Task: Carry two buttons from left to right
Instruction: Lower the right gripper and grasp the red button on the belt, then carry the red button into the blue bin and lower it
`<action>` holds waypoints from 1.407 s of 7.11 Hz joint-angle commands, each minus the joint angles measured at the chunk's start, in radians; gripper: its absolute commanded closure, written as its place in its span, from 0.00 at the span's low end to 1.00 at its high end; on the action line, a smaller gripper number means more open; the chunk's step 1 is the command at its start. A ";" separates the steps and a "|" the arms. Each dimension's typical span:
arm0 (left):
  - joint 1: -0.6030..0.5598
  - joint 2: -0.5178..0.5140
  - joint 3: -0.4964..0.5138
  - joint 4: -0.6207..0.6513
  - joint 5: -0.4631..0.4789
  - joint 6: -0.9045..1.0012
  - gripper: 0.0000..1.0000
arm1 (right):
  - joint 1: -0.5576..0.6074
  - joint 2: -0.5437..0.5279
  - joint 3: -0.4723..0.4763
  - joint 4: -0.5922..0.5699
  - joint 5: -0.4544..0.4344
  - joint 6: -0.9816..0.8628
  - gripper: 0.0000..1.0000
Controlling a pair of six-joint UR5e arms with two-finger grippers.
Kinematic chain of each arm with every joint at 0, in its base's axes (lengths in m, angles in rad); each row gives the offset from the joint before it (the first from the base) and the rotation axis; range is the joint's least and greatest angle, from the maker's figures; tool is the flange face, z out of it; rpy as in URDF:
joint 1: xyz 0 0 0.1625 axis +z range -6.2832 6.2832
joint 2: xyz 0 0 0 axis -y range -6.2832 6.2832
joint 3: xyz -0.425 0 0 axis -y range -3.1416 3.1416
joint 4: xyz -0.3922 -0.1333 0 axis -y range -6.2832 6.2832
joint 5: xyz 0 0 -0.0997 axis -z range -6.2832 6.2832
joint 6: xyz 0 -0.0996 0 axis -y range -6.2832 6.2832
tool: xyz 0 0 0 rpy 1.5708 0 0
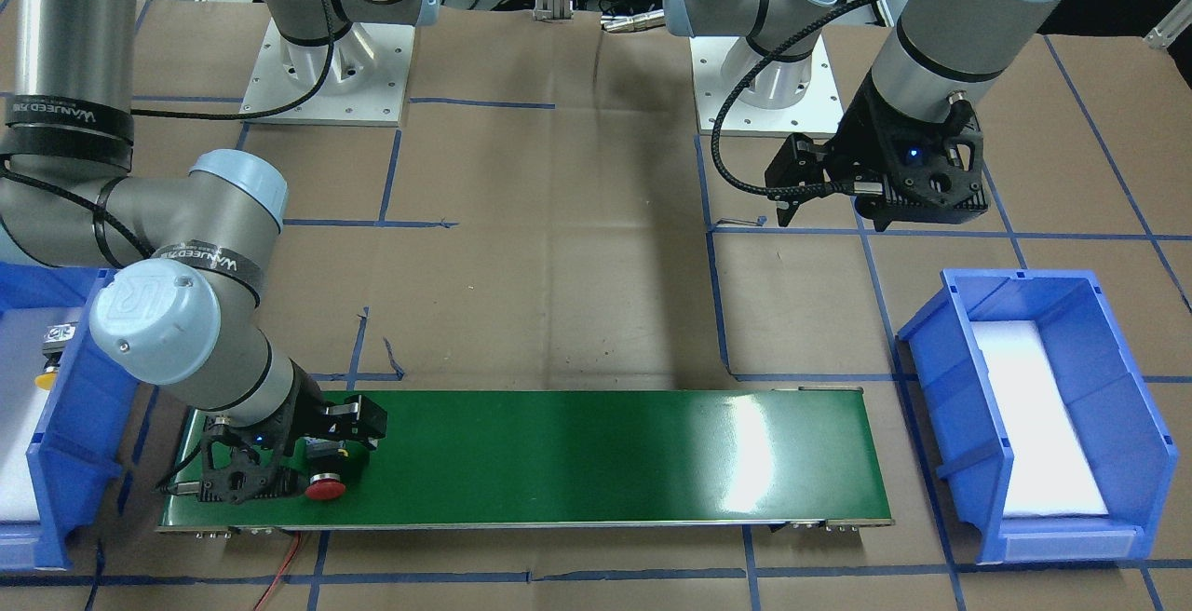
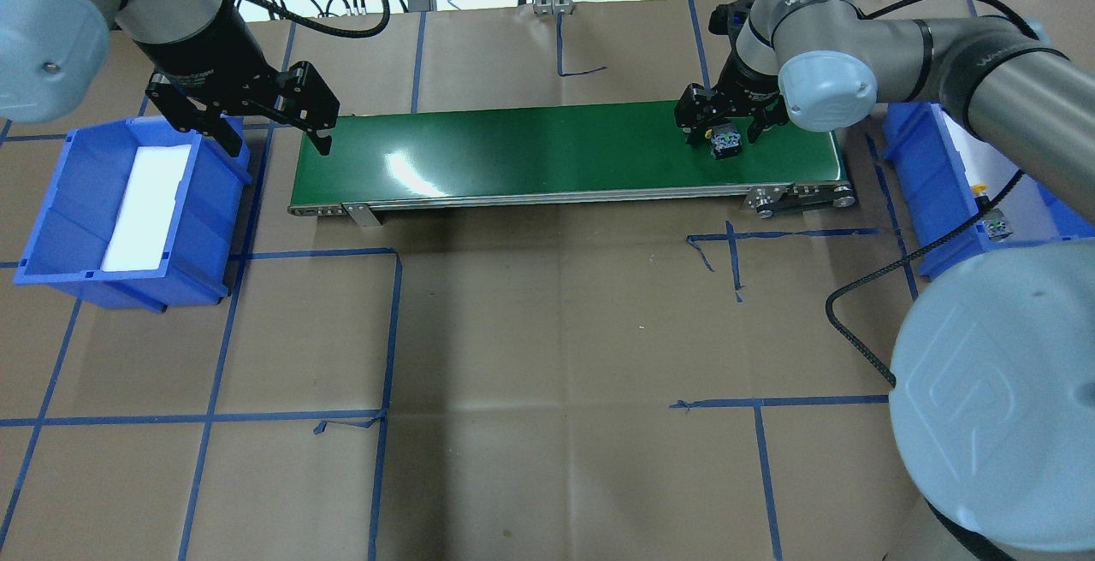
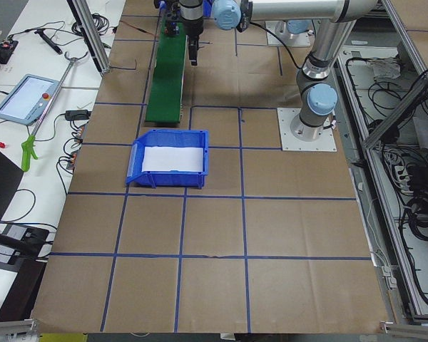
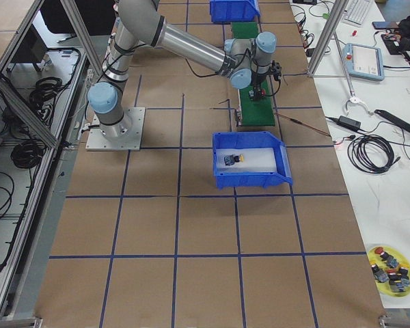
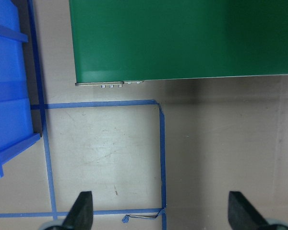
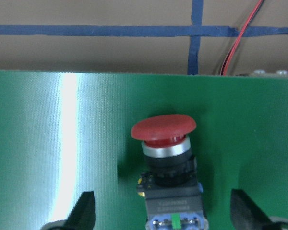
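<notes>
**Right Gripper: Second Button Pickup**

The right two-finger gripper (image 6: 162,206) is hovering with its jaws spread wide, straddling (not touching) the red mushroom-capped push-button (image 6: 164,128). The button is lying at the right end of the green conveyor belt (image 1: 577,453). The yellow-capped push-button (image 4: 236,159) is already lying in the blue plastic bin (image 4: 249,179). The left gripper (image 5: 162,206) is hanging wide and empty. Likely next move: closing squarely on the red button, then lifting it across to that bin.
</notes>
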 commanded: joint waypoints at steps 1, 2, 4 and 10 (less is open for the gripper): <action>0.000 0.000 0.001 0.000 0.000 -0.001 0.00 | -0.021 0.010 -0.003 0.001 -0.006 -0.005 0.04; 0.000 0.000 0.001 0.000 0.000 -0.001 0.00 | -0.035 0.007 -0.004 0.009 -0.009 -0.008 0.07; 0.000 0.000 0.001 0.000 0.001 -0.001 0.00 | -0.051 0.004 -0.004 0.016 -0.012 -0.015 0.30; 0.000 0.000 0.001 0.003 0.000 -0.001 0.00 | -0.100 -0.058 -0.029 0.168 -0.132 -0.019 0.96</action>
